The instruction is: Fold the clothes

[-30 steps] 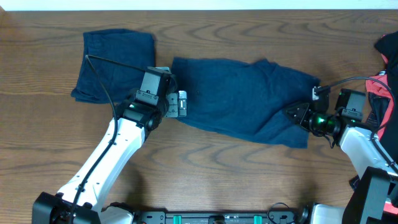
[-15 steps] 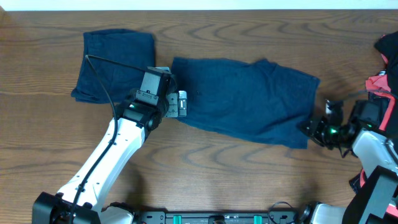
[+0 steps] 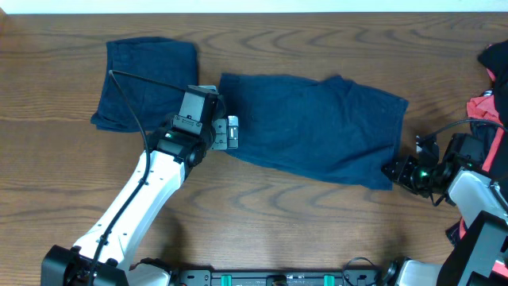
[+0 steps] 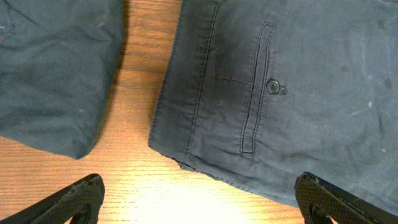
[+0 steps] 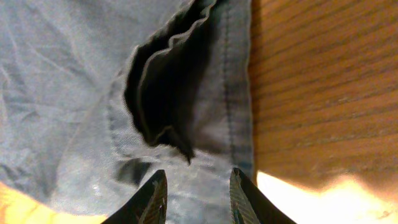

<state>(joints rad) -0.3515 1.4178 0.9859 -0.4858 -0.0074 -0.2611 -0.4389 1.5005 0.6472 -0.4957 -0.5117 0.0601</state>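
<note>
Both right fingers at shorts hem

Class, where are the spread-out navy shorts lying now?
Overhead, the navy shorts lie mid-table between the left gripper and right gripper, beside a folded navy garment.

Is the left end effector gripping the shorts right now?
No. In the left wrist view, the left end effector is wide open, its fingers spread far apart, with no part of the shorts pinched between them.
</note>
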